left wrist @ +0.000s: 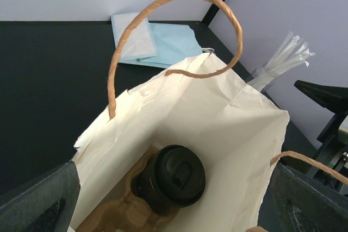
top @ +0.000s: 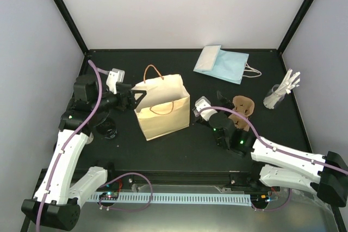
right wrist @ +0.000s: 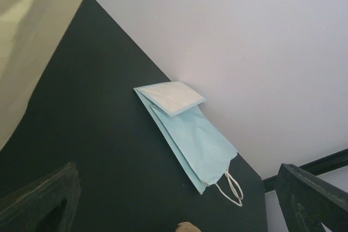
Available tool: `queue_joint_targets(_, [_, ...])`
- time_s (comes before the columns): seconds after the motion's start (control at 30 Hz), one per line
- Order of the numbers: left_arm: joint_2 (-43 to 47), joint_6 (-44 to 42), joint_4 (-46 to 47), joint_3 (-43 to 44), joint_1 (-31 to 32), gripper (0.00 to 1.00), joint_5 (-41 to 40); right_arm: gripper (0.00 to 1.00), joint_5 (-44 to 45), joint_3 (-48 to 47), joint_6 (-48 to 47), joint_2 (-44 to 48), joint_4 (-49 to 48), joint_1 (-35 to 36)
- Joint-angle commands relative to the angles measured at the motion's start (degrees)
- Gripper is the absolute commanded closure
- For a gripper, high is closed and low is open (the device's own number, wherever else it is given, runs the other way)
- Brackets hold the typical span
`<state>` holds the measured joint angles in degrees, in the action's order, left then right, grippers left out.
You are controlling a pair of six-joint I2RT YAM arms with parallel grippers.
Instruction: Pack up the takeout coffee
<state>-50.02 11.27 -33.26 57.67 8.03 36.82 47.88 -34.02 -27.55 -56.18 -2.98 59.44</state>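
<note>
Where the left gripper (top: 133, 97) stands: at the left end of the bag (top: 163, 115), tilted down over the open mouth.
Left gripper state: jaws spread as wide as they go, one finger to each side of the bag's end in the wrist view, holding nothing. Whether a finger brushes the paper cannot be told.
Coffee (left wrist: 173, 176): upright on the bag's floor with its black lid up, seated in a pocket of the carrier (left wrist: 114, 213) that lies in the bag with it.
Coffee from left gripper: below and just ahead, centred between the two fingers, deep inside the bag, with no contact.
Long axis: the cup stands vertical, and the gripper looks in on a slant from the left.
Handle (left wrist: 163, 20): the loop arcs up just beyond the left gripper.
Right gripper (right wrist: 176, 167): right of the bag, jaws fully apart and empty, aimed past the bag at the blue face mask lying flat by the back wall.
Coffee from right gripper: off to its left, hidden behind the bag's wall.
Nearer arm: left.
Judgement: the coffee looks packed, so the next move likely means backing the left gripper off without snagging the handle or tipping the bag.
</note>
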Motion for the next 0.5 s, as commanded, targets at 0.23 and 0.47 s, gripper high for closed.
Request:
queue_joint_targets(0.23, [-0.2, 0.2, -2.7, 2.6, 0.5, 0.01, 1.5, 0.00, -10.3, 1.0, 10.0, 7.0, 1.1, 0.1])
queue_joint_targets(0.47, [2.5, 3.0, -6.6, 2.3, 0.5, 0.01, -0.7, 0.00, -4.5, -11.5, 32.9, 4.9, 22.0, 0.1])
